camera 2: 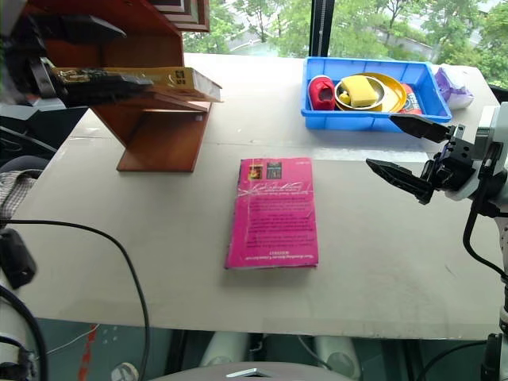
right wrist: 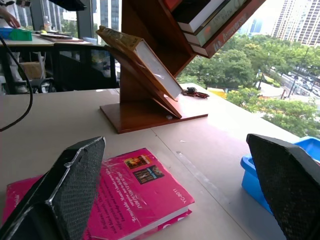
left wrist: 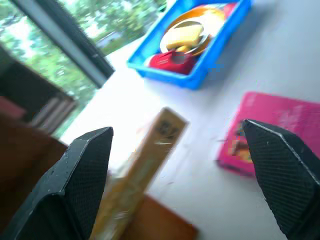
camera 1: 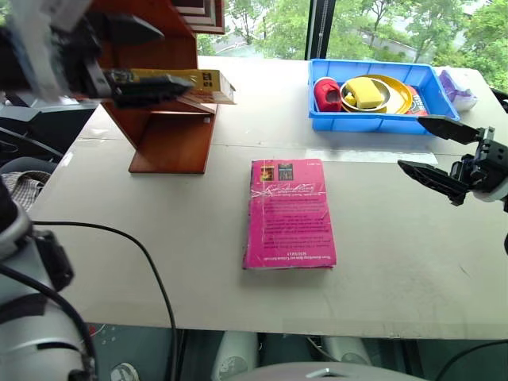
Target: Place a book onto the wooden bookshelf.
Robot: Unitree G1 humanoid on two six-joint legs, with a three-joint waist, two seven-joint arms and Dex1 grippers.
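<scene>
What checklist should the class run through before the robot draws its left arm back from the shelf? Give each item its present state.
1. Yellow-orange book rests on a slanted panel of the wooden bookshelf: ok.
2. Left gripper open, one finger above the book and one along it: ok.
3. Left fingers fully free of the book's cover: cannot tell.
4. Book settled and not sliding off the panel: cannot tell; its end sticks out past the panel's edge.
5. Right gripper open, holding nothing, apart from the shelf: ok.
6. Magenta-pink book lies flat on the table, away from the shelf's base: ok.
</scene>
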